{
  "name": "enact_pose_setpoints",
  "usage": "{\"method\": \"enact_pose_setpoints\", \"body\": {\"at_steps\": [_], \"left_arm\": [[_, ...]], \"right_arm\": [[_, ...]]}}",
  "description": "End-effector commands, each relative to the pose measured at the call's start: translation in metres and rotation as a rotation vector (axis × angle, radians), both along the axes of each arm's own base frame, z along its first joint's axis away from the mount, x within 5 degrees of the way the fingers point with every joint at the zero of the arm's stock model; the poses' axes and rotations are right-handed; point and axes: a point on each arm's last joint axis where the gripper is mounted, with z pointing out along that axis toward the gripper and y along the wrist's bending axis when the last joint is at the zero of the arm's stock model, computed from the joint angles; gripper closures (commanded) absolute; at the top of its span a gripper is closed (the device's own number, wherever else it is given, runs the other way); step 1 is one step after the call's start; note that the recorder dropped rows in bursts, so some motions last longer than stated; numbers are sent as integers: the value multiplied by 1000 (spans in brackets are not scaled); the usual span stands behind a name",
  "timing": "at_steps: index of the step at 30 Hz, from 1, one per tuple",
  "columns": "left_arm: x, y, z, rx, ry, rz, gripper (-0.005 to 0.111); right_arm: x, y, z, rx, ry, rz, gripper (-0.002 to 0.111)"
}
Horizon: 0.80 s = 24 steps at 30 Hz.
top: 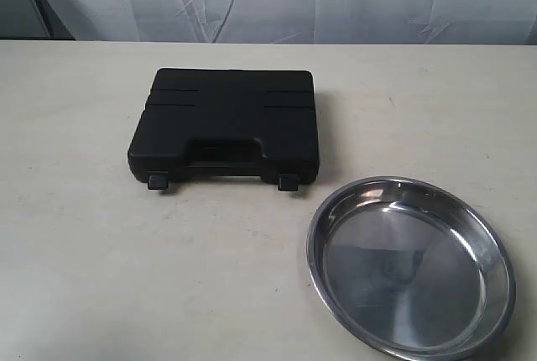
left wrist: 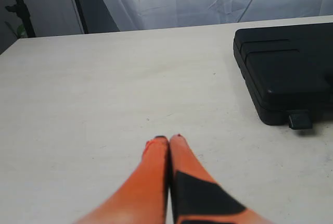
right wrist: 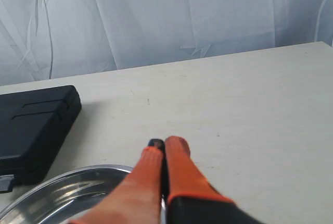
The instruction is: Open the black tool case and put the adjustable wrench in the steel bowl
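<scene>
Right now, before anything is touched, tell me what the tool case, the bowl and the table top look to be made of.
The black tool case: looks like moulded plastic, matt, with ribbed lid and dull highlights.
The steel bowl: polished metal, probably stainless steel; it mirrors its surroundings.
The table: pale, matt, faintly speckled top; material unclear, perhaps laminate.

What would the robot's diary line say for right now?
black tool case: closed | steel bowl: empty | left claw: shut, holding nothing | right claw: shut, holding nothing

Left jaws are tapered orange with a black patch (left wrist: 200, 195); right jaws orange, their tips possibly dark.
</scene>
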Motion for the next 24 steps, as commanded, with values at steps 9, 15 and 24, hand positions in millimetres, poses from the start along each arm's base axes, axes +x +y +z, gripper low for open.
{"method": "enact_pose_setpoints", "body": {"at_steps": [9, 15, 24], "left_arm": [[0, 0, 3, 3, -20, 1, 107], [0, 0, 3, 3, -20, 1, 107], [0, 0, 3, 3, -22, 0, 107]], "right_arm": [[0, -1, 0, -2, -12, -8, 109], [1, -3, 9, -83, -111, -28, 109], [-2, -20, 33, 1099, -420, -188, 109]]}}
